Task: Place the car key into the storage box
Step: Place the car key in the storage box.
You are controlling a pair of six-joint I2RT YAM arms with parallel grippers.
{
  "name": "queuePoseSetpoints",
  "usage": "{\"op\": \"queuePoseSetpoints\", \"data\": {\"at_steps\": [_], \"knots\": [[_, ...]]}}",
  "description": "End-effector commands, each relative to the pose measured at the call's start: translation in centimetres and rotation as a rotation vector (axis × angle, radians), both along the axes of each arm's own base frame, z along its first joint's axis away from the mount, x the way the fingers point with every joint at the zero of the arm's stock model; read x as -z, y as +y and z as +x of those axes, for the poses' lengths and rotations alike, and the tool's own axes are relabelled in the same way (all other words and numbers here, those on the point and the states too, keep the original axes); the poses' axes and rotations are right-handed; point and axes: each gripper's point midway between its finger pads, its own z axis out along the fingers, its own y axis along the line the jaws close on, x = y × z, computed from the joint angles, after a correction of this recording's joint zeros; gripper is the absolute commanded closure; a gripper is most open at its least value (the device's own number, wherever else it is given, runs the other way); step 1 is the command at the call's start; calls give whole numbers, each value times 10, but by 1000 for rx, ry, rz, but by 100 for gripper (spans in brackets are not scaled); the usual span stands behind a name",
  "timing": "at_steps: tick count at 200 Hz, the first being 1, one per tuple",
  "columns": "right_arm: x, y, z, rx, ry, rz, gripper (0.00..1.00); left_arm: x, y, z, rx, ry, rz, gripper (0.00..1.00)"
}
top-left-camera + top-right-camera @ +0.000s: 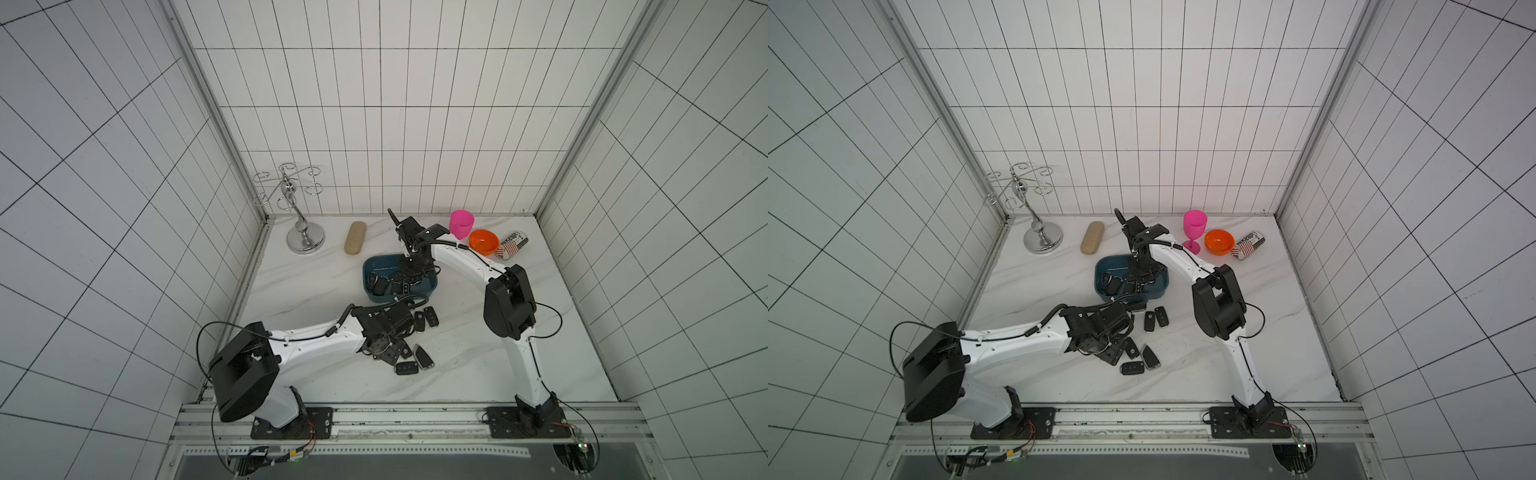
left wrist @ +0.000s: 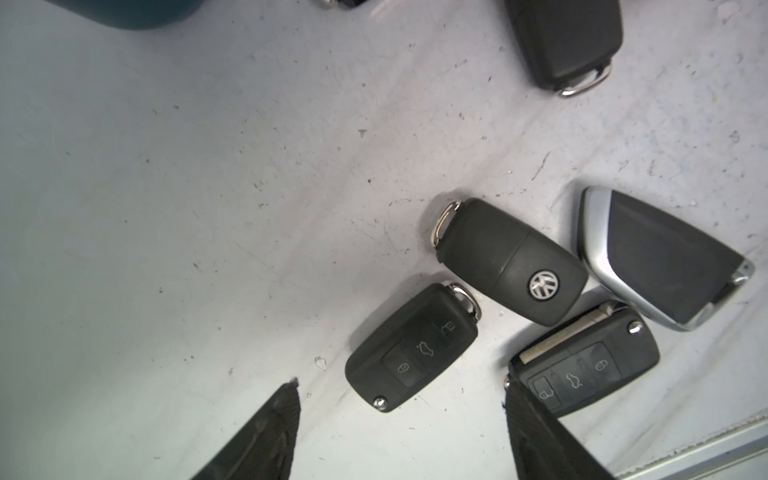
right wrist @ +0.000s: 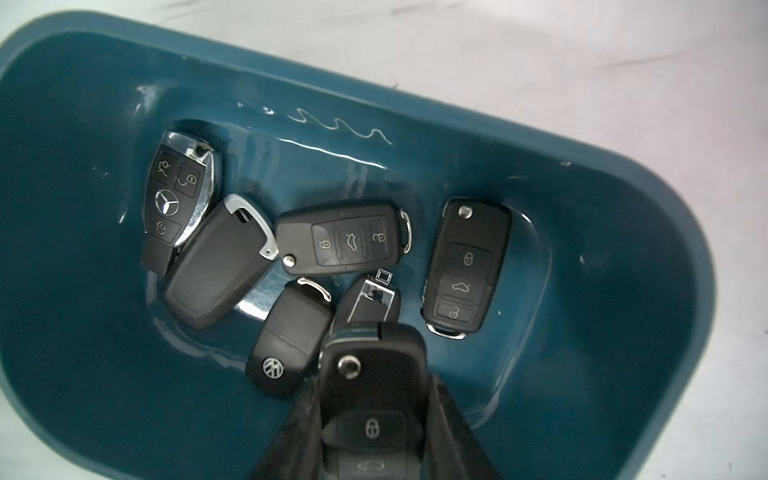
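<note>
One car key (image 3: 372,374) is clamped between the narrowly parted fingers of the right gripper (image 3: 374,419). Its long axis is run along the fingers, and its round-button end is thrust out beyond them. It is held over the inside of the storage box (image 3: 623,291), directly above several keys lying on the box floor; whether they are touched cannot be told. The box is set toward the back edge of the table (image 2: 166,208), about midway across. Since the held key is within the outline of the rim, only a release is judged to be needed, and the right arm is the one placed for it. The left gripper (image 2: 399,390) is spread wide and nothing is held in it. It is poised low over loose keys lying on the table just in front of the box. A button-faced key (image 2: 411,347) is found just ahead of its fingertips, its long axis slanted across the gap.
</note>
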Motion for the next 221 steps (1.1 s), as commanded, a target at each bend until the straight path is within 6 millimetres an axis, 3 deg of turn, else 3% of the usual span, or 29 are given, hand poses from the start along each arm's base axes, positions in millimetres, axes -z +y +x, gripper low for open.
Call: {"op": "queuePoseSetpoints", "data": {"at_steps": [1, 63, 221], "knots": [[-14, 6, 10, -14, -29, 31, 79, 9, 4, -4, -71, 35, -3, 24], [-9, 7, 10, -17, -18, 32, 79, 28, 11, -8, -128, 63, 6, 24], [7, 9, 9, -28, 15, 20, 78, 38, -22, -11, -105, 94, -21, 24]]}}
